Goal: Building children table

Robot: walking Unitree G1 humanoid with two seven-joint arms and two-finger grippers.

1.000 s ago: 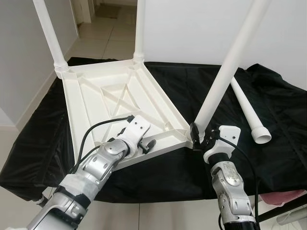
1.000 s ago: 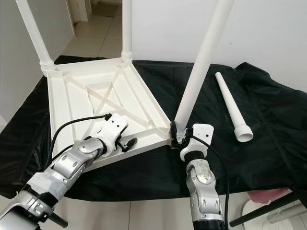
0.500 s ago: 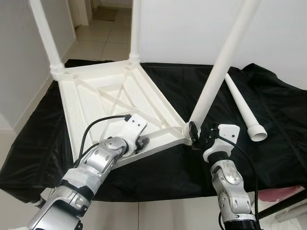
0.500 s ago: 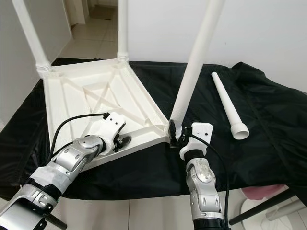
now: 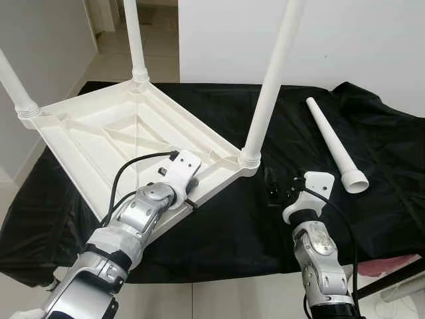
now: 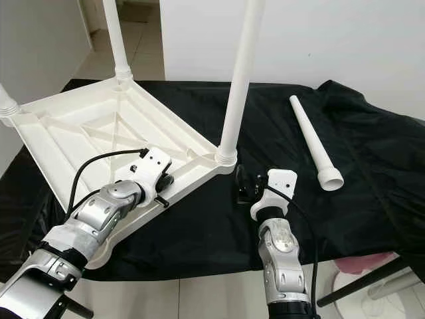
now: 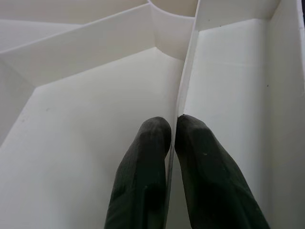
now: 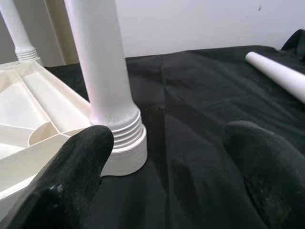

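A white plastic children's tabletop [image 5: 113, 143] lies upside down on the black cloth, with three white legs standing up from its corners. The nearest leg [image 5: 269, 83] stands screwed into the front right corner socket [image 5: 249, 158]. My left gripper [image 7: 172, 136] is shut on a thin rib of the tabletop's near edge; its wrist [image 5: 180, 174] rests on that edge. My right gripper [image 5: 272, 189] is open, just right of the corner socket, holding nothing; its fingers [image 8: 81, 162] stand wide apart. A loose fourth leg [image 5: 335, 146] lies on the cloth to the right.
Black cloth [image 5: 372, 199] covers the work surface, bunched at the right rear. White walls stand behind and to the left, with a tiled hallway floor [image 5: 109, 63] beyond. A pink object [image 5: 398, 269] and a dark bar sit below the cloth's right edge.
My right gripper has let go of the nearest leg and stayed nearly in place, open. The tabletop has turned, its front right corner swinging left and away; the leg stands more upright.
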